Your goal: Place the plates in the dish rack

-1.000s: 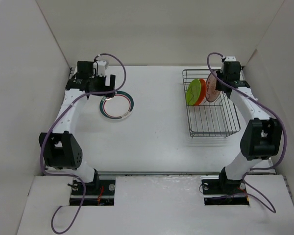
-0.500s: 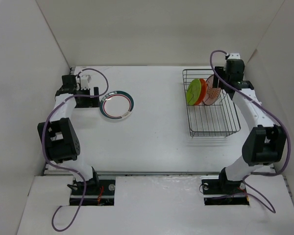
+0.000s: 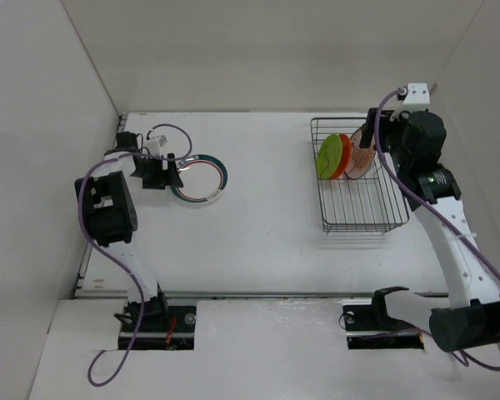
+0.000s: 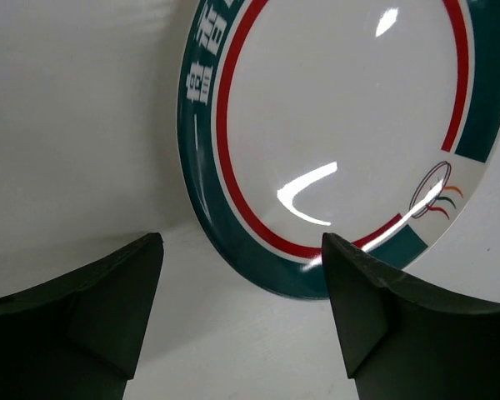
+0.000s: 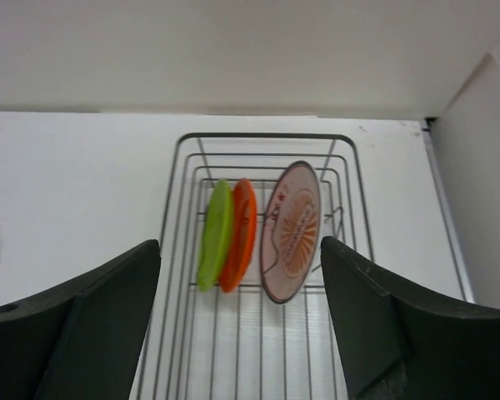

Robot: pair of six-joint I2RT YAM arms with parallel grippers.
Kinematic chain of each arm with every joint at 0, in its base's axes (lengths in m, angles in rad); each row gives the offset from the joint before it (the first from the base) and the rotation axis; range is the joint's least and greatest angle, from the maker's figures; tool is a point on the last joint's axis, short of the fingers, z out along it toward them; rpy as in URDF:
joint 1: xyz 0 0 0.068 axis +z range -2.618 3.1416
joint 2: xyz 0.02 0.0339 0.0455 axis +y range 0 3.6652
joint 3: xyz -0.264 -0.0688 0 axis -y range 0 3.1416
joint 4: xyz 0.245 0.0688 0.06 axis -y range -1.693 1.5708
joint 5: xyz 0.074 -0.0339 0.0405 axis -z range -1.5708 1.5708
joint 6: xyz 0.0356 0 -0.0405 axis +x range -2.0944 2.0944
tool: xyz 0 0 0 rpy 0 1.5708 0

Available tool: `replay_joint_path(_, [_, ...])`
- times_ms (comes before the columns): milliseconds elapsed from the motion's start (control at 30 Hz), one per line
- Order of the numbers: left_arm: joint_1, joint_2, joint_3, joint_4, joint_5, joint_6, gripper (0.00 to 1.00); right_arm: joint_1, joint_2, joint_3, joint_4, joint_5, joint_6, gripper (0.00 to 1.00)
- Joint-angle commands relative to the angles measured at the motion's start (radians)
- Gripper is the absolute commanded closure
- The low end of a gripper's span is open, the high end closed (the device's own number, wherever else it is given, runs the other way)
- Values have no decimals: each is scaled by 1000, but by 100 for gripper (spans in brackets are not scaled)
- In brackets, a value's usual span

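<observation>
The ringed plate (image 3: 199,180) lies flat on the counter (image 3: 267,242) at upper left, its left rim straddled by your open, empty left hand (image 4: 240,239), the nearer one. Your right hand (image 5: 240,242) hangs open over the dish rack (image 3: 362,208).

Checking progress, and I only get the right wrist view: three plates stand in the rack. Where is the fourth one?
Observer: The ringed-rim plate lies flat on the table, well to the left of the dish rack.
Operator: Does the left arm have hold of it?
Observer: No. The left fingers stand apart at the plate's left rim, with the rim just ahead of them and nothing gripped.
</observation>
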Motion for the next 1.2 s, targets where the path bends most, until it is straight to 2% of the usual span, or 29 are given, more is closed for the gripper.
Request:
replay_joint_path(0, [4,37,70,-23,88,10,28,30,-63,-54,105,-153,42,18])
replay_joint_path(33, [4,50,88,-23,105,10,35,30,-63,-54,114,-169,42,18])
replay_joint_path(100, [4,86,99,-23,131,-6,40,40,-86,-77,128,-205,64,18])
replay_joint_path(167, [4,107,111,-34,142,-7,49,50,-86,-120,169,-247,75,18])
replay_joint_path(233, [4,132,121,-34,151,-19,53,50,-86,-129,180,-287,87,18])
replay_joint_path(267, [4,132,121,-34,151,-32,59,50,-68,-140,191,-301,96,18])
replay_joint_path(300, [4,142,121,-34,151,-33,59,59,-68,-149,191,-311,96,18])
replay_joint_path(433, [4,161,136,-22,151,-63,100,70,-21,-207,267,-405,153,18])
replay_joint_path(533, [13,143,157,-32,194,-72,100,80,30,-287,410,-621,153,16])
replay_joint_path(567, [13,129,157,-55,261,-72,100,94,42,-307,459,-767,153,0])
replay_joint_path(633, [13,62,180,-94,343,-36,100,134,71,-334,584,-847,176,0])
replay_joint_path(767, [13,-82,222,-186,487,47,100,240,146,-304,671,-880,188,0])
replay_joint_path(833, [-7,-133,255,-229,497,56,100,284,203,-273,680,-903,176,0])
replay_joint_path(967, [-16,-225,282,-339,556,107,100,319,331,-238,830,-991,213,0])
replay_joint_path(1067, [-25,-259,335,-480,598,213,100,341,394,-198,843,-980,213,0])
replay_joint_path(1167, [-25,-302,345,-516,613,230,100,364,441,-152,843,-956,203,0])
